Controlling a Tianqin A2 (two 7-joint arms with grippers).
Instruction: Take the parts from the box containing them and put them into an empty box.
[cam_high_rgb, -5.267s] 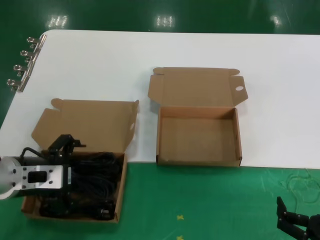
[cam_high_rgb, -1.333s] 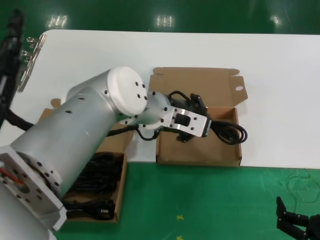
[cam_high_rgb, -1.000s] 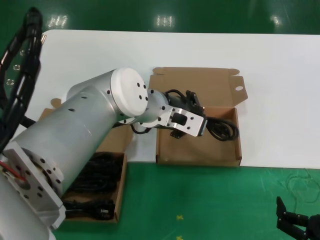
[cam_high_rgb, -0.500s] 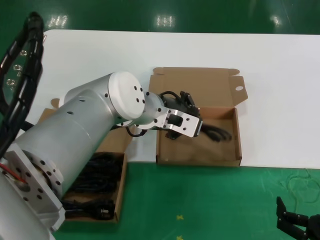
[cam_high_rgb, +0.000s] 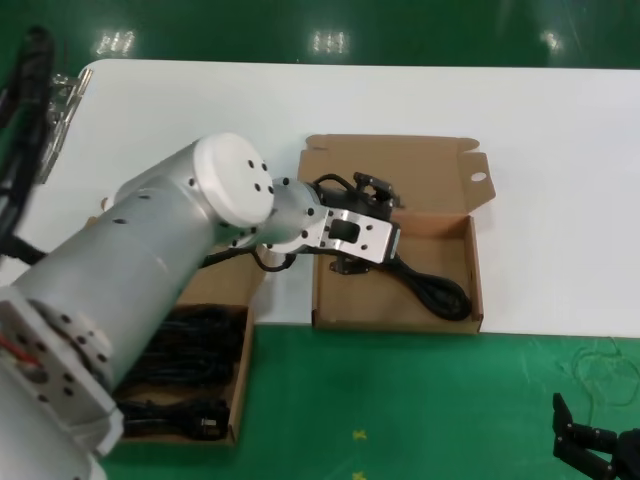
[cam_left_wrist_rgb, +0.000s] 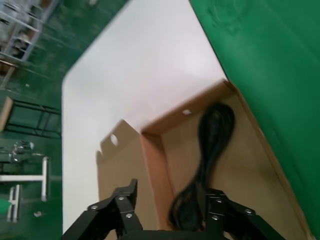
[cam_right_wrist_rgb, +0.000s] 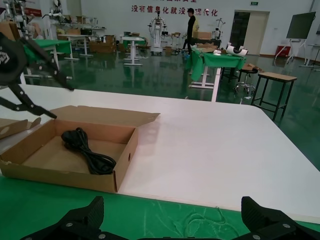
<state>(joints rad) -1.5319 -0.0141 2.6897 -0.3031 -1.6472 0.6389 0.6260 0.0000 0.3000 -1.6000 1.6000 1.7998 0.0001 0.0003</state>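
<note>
Power cord (cam_high_rgb: 432, 290) lies loose inside the oval-holed carton (cam_high_rgb: 476, 262) on the tabletop (cam_high_rgb: 560, 150). Left pincer (cam_left_wrist_rgb: 170, 210) hovers above that carton's left side, fingers spread, gripping nothing. Right pincer (cam_high_rgb: 592, 447) parked low right, open; remaining cords (cam_high_rgb: 185, 350) sit in the left carton (cam_high_rgb: 240, 385).

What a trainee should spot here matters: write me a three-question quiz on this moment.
1. True or false: a power cord lies inside the carton with the oval-holed lid ear.
2. The left end effector is: A) shut on the cord; B) open, above that carton; C) down in the left carton.
3. Where is the right end effector, and is it open or shut?

Key: 1 true. 2 B. 3 Parked near right, over the green mat, open.
</note>
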